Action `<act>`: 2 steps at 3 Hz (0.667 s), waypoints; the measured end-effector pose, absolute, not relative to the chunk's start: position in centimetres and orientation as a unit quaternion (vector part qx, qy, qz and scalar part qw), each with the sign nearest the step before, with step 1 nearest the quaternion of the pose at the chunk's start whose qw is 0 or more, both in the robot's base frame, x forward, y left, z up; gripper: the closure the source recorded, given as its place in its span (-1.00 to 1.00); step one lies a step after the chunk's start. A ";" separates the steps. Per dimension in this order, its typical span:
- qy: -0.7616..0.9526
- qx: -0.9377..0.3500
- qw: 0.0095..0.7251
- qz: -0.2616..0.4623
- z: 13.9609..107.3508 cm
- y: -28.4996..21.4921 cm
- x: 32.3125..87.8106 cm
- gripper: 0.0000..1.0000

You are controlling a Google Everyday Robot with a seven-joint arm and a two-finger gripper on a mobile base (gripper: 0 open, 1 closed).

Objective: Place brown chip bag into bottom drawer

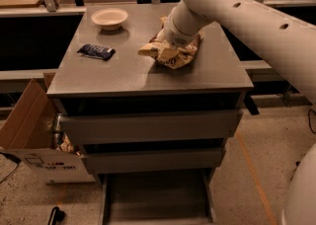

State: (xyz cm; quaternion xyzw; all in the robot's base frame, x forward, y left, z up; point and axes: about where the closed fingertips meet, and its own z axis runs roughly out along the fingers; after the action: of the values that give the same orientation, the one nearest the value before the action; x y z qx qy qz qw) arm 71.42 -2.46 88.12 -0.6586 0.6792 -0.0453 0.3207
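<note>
The brown chip bag [170,55], crinkled, dark brown and cream-yellow, lies on the right half of the grey cabinet top [123,73]. My gripper [174,40] is down on the bag's top, at the end of the big white arm that reaches in from the upper right. The wrist covers the bag's middle. The bottom drawer [158,200] is pulled out at the foot of the cabinet, a wide grey tray with nothing in it.
A cream bowl [109,18] stands at the back left of the top and a small dark blue bar [96,51] lies in front of it. Two shut grey drawers [148,128] sit above the open one. A cardboard box [27,135] stands at the cabinet's left.
</note>
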 end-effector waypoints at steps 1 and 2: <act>0.653 -0.654 0.381 -0.033 92.4 -2.4 69.4 0.61; 0.586 -0.651 0.482 -0.025 99.6 -3.0 63.8 1.00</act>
State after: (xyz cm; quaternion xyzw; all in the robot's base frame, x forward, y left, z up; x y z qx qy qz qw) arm 63.76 -2.98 99.63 -0.6508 0.5863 -0.0249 0.4818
